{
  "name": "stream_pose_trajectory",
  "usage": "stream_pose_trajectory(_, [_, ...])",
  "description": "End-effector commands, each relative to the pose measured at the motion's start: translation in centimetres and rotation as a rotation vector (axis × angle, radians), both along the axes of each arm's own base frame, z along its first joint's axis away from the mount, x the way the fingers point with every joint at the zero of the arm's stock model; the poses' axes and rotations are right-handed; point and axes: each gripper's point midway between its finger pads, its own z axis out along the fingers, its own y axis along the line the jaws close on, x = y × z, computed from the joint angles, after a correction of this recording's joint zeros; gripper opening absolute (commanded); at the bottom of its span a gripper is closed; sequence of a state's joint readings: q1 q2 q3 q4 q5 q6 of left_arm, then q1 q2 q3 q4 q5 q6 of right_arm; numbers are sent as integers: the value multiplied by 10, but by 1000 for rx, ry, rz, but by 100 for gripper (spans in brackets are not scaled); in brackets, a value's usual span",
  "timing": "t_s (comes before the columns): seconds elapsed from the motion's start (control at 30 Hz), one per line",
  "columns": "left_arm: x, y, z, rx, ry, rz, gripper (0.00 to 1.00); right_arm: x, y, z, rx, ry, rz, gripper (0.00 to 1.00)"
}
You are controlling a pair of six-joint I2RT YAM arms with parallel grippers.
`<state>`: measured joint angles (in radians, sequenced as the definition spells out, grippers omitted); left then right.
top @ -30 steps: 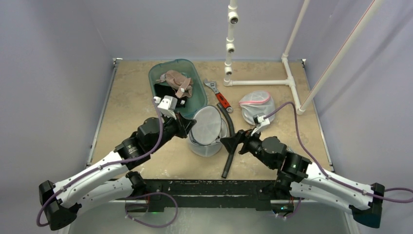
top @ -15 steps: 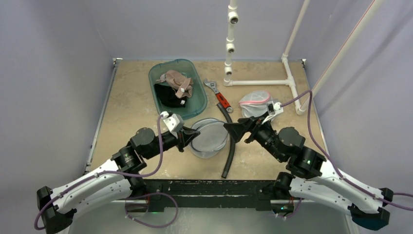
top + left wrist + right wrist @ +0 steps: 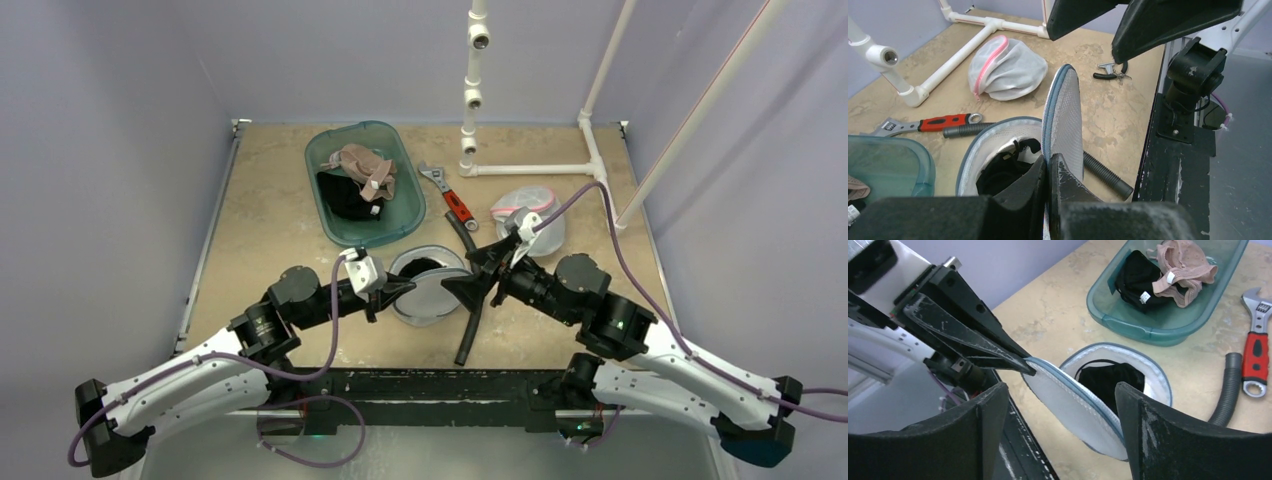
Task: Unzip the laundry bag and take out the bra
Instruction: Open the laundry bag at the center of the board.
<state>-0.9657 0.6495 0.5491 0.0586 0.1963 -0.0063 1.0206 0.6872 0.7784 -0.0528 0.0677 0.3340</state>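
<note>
The round white mesh laundry bag (image 3: 432, 300) with a blue zipper edge lies mid-table, unzipped. Its lid (image 3: 1066, 125) stands up on edge. A black bra (image 3: 424, 267) lies inside the open bag and also shows in the left wrist view (image 3: 1000, 175) and the right wrist view (image 3: 1110, 380). My left gripper (image 3: 397, 290) is shut on the lid's zipper edge (image 3: 1073, 390), at the bag's left side (image 3: 1049, 162). My right gripper (image 3: 478, 280) is open and empty over the bag's right side, its fingers (image 3: 1143, 425) straddling the raised lid.
A teal tub (image 3: 400, 222) at the back holds a beige bra (image 3: 363, 165) and a black garment. A red-handled wrench (image 3: 456, 203), a black hose (image 3: 470, 322), a second mesh bag with pink zipper (image 3: 540, 212) and a white pipe frame (image 3: 530, 169) lie right of it.
My left gripper drew toward the front with the lid, and the black bra now shows inside. My right gripper rose over the bag.
</note>
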Motion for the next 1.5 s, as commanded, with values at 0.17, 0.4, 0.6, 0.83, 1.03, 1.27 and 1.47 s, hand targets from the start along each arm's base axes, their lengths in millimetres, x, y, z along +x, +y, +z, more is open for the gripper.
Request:
stream_pose_trajectory(0.17, [-7, -4, 17, -24, -46, -44, 0, 2, 23, -13, -128, -110, 119, 70])
stream_pose_trajectory(0.4, [-5, -3, 16, -20, -34, -28, 0, -1, 26, -22, -154, -94, 148, 42])
stream_pose_trajectory(0.6, [10, 6, 21, -44, 92, 105, 36, -6, 22, -22, -155, -91, 162, 13])
stream_pose_trajectory(0.83, [36, 39, 16, -172, 321, 412, 47, -14, 21, -22, -148, -88, 194, 0])
stream_pose_trajectory(1.03, [52, 47, -26, -136, 540, 619, 50, -27, 24, -16, -127, -116, 267, 0])
stream_pose_trajectory(1.27, [58, 35, -86, 74, 660, 712, 48, -49, 36, -21, -150, -136, 353, 0])
stream_pose_trajectory(1.47, [62, 47, -107, 117, 677, 803, 48, -80, 43, -22, -150, -156, 448, 0])
